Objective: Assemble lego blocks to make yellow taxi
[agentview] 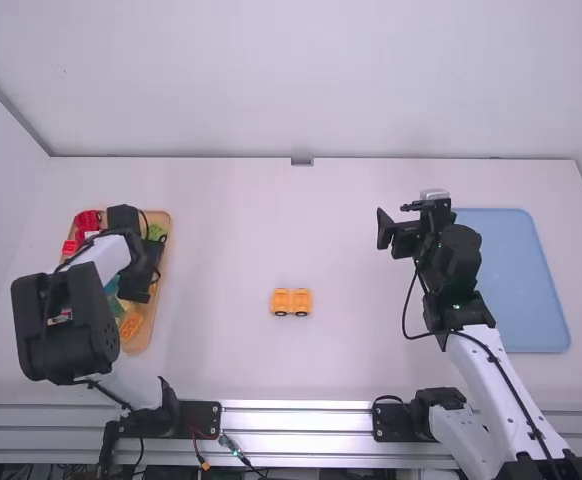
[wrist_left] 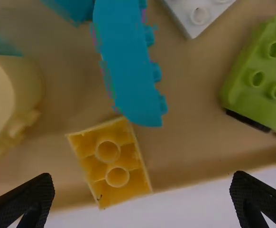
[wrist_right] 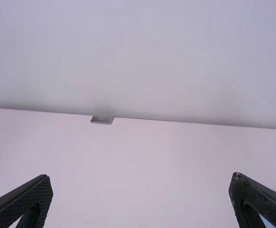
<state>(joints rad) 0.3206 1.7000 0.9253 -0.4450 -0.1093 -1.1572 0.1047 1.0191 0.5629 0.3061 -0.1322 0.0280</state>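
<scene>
Over the wooden tray at the left is my left gripper [agentview: 143, 262]. In the left wrist view, the left gripper [wrist_left: 142, 197] is open, with a hollow-side-up yellow brick [wrist_left: 114, 161] lying by the tray's edge between and beyond its fingertips. A blue brick [wrist_left: 131, 66] lies beside that yellow one. My right gripper [agentview: 401, 228] hangs at the right of the table; in the right wrist view the right gripper [wrist_right: 140, 198] is open and holds nothing. Mid-table stands a small yellow assembly [agentview: 291, 301] with dark wheels along its near side.
The wooden tray [agentview: 161, 310] also carries red pieces [agentview: 87, 222], a green brick [wrist_left: 266, 76], a grey brick [wrist_left: 198, 14] and a cream round piece [wrist_left: 7, 99]. A flat blue tray [agentview: 523, 290] lies at the right, partly behind the right arm.
</scene>
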